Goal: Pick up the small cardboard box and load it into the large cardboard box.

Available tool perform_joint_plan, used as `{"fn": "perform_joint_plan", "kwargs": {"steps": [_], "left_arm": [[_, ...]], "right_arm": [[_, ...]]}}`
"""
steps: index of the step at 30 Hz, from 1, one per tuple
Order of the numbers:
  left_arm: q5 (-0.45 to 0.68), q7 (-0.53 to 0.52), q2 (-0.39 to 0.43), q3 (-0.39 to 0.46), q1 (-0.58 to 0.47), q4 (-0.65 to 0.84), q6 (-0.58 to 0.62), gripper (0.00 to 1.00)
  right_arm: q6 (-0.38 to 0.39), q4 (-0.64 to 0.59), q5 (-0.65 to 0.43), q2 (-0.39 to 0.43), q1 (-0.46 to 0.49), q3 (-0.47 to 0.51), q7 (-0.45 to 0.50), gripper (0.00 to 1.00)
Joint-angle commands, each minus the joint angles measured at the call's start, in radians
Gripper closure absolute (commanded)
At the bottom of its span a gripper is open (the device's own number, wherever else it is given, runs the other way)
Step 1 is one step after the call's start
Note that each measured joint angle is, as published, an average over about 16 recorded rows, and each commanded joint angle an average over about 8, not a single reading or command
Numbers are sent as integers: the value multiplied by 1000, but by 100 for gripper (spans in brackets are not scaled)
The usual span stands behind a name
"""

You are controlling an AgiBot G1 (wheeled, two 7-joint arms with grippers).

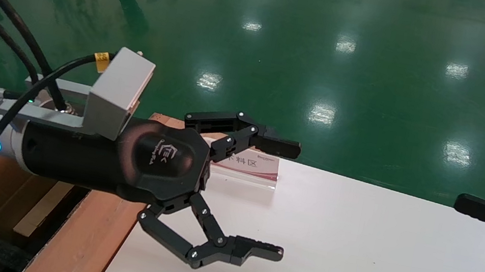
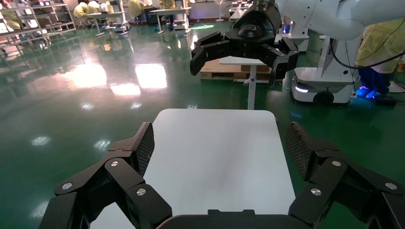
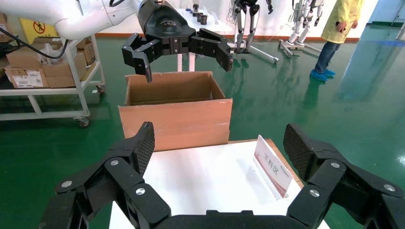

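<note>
Both tools are held with their fingers spread wide apart and nothing between them. The left tool [image 1: 283, 200] is seen above the near-left part of the white worktop [image 1: 351, 255], just beside the large cardboard box [image 1: 89, 238], which stands open against the worktop's left edge. Its upper finger is seen in front of a small red-and-white sign [image 1: 250, 165] that stands near the far edge of the worktop, close to the box. From the right wrist view the box [image 3: 176, 119] is shown as a brown open-topped carton beyond the worktop's end, with the left tool [image 3: 179, 52] hanging over its opening and the sign [image 3: 273, 167] set upright near the worktop's side. Dark foam and a pale strip of board are seen inside the box in the head view. The right tool [image 1: 438, 257] is held at the worktop's right side, well apart from the box; only its fingertips enter the head view. The small cardboard box is not seen in any view. A green glossy floor [image 1: 338, 48] surrounds the worktop.
</note>
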Motion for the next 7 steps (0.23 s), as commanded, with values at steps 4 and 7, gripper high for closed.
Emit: {"fn": "perform_joint_plan", "kwargs": {"steps": [4,7], "left_arm": [[0,0,0,1,-1,0,0,0],[0,0,0,1,-1,0,0,0]], "right_arm": [[0,0,0,0,0,0,0,0],[0,0,0,0,0,0,0,0]]}}
